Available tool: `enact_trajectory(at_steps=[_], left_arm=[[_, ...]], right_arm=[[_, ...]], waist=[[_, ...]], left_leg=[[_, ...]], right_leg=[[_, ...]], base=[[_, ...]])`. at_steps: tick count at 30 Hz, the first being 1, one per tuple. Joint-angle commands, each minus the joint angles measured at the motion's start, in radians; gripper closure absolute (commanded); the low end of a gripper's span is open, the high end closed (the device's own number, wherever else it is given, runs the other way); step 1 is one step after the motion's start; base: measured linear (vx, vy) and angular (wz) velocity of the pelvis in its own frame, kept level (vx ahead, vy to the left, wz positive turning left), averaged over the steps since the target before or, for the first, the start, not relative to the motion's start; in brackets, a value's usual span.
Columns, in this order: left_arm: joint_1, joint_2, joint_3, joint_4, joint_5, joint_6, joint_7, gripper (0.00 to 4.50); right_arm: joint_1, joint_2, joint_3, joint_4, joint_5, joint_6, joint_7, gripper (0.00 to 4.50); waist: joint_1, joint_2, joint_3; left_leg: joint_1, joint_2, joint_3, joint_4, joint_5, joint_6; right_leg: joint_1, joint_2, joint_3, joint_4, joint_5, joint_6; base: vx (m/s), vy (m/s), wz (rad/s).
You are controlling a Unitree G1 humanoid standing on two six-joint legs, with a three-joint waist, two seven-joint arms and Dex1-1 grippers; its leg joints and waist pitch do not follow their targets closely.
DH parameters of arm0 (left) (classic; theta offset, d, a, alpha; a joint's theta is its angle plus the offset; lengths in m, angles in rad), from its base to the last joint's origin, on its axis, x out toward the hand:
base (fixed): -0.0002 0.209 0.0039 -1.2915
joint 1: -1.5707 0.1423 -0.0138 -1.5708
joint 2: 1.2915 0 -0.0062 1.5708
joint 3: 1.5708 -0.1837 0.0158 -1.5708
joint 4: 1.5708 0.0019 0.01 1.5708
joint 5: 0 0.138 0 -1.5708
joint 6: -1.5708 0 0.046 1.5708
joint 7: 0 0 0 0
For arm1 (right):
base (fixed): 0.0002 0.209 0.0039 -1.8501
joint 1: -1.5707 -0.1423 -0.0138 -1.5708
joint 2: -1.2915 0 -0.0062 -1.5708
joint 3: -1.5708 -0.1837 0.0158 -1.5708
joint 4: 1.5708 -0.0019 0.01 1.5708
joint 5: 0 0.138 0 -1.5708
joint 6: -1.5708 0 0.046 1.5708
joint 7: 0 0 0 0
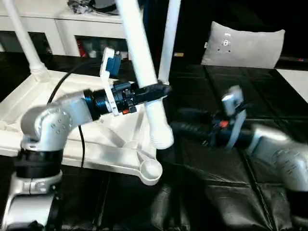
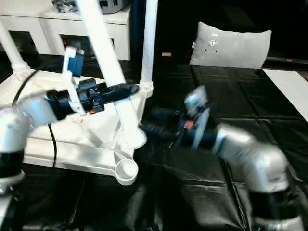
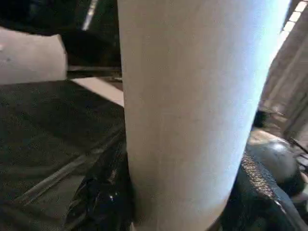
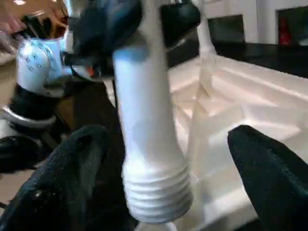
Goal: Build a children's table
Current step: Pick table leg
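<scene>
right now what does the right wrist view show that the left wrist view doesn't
Right wrist view: the leg's threaded end, the tabletop, the left gripper clamped on the leg higher up, and the right fingers spread wide apart. Left wrist view: the grey bag and the black floor. Both: the same white leg.

Smooth white plastic leg [image 1: 144, 72]

One tabletop [image 1: 57, 103], three legs [image 1: 142, 62], one pillow-like bag [image 1: 243, 45], two pincers [image 1: 161, 90]
</scene>
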Motion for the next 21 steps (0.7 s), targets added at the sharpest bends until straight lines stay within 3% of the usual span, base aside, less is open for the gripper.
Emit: enact_trajectory(at_steps=[1,5,10,11,17,21], left_arm=[[-0.044,0.013,-0.024,0.001,-0.045,0.036,-0.08,2.62],[-0.061,0.018,-0.041,0.001,-0.05,0.044,-0.125,2.62],[-0.073,0.02,-0.066,-0.011,-0.065,0.051,-0.175,2.62],[-0.077,0.018,-0.075,-0.013,-0.062,0.044,-0.189,2.62],[-0.092,0.017,-0.095,-0.011,-0.048,0.039,-0.215,2.62],[-0.106,0.021,-0.126,-0.004,-0.01,0.02,-0.219,2.62]], right_arm=[[-0.047,-0.013,-0.045,0.002,0.102,0.074,0.01,0.08],[-0.065,-0.013,-0.043,0.004,0.108,0.102,0.032,0.08],[-0.069,-0.03,0.015,-0.011,0.071,0.107,0.074,0.08],[-0.068,-0.032,0.038,-0.016,0.067,0.109,0.077,0.08],[-0.08,-0.028,0.06,-0.012,0.063,0.121,0.082,0.08],[-0.096,-0.041,0.103,-0.014,0.015,0.097,0.104,0.08]], waist=[[0.009,0.006,-0.067],[0.018,0.007,-0.066],[0.023,0.003,-0.067],[0.024,-0.002,-0.067],[0.026,0.0,-0.067],[0.028,-0.001,-0.067]], left_leg=[[0.013,0.044,-0.004,-0.068,-0.039,0.013],[0.014,0.046,-0.002,-0.069,-0.044,0.001],[0.011,0.046,-0.001,-0.07,-0.037,-0.007],[0.011,0.046,0.0,-0.07,-0.037,-0.008],[0.01,0.046,-0.001,-0.07,-0.034,-0.01],[0.01,0.047,0.0,-0.069,-0.027,-0.01]], right_leg=[[0.047,-0.085,0.048,-0.063,-0.005,-0.253],[0.044,-0.087,0.047,-0.065,-0.018,-0.25],[0.047,-0.089,0.047,-0.064,-0.016,-0.241],[0.048,-0.089,0.048,-0.065,-0.02,-0.238],[0.047,-0.09,0.048,-0.065,-0.032,-0.231],[0.047,-0.089,0.048,-0.064,-0.031,-0.225]], base=[[0.0,0.0,0.0],[0.0,0.0,0.0],[0.0,0.0,0.0],[0.0,0.0,0.0],[0.0,0.0,0.0],[0.0,0.0,0.0]])
